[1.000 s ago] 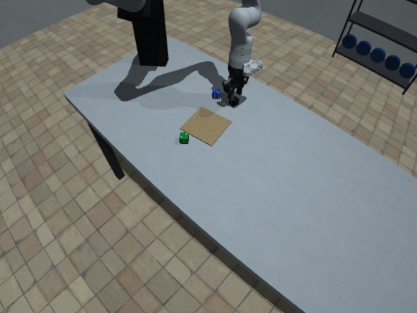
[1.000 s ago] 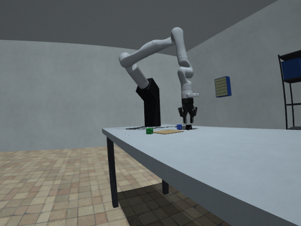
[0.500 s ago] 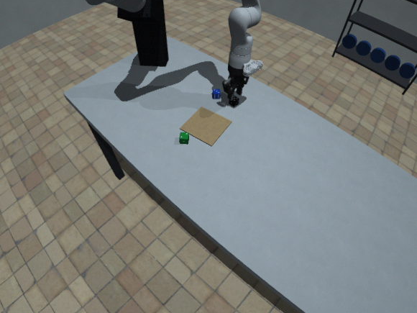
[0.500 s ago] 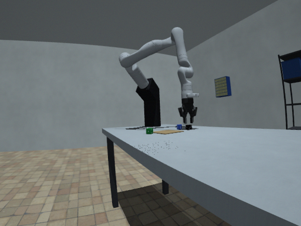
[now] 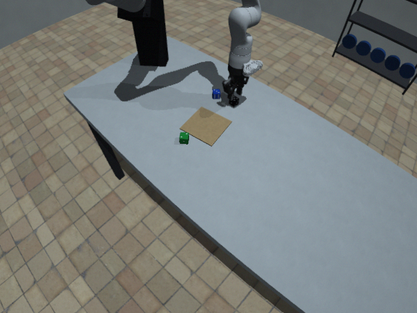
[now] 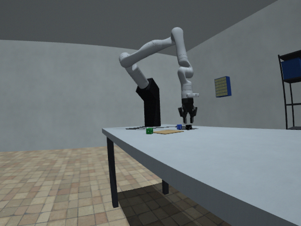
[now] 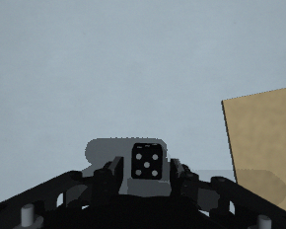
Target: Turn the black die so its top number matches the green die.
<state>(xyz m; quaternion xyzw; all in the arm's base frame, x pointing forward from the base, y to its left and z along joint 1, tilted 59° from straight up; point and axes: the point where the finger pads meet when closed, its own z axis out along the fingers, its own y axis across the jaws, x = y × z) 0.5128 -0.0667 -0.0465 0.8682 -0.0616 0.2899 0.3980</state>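
Note:
The black die (image 5: 234,101) rests on the grey table, off the mat, just beyond the mat's far corner. In the wrist view the black die (image 7: 147,161) shows five white pips on top. My gripper (image 6: 188,120) hangs straight above the black die (image 6: 188,127), a little above it, not touching. Its fingers stand partly apart, with gaps on both sides of the die. The green die (image 5: 184,137) sits on the table by the mat's near left corner; its top number is too small to read. The tan mat (image 5: 205,125) lies flat.
A blue die (image 5: 216,93) stands on the table just left of the black die, close to my fingers. The arm's black base (image 5: 149,26) stands at the table's far end. A shelf (image 5: 381,33) stands off the table at the right.

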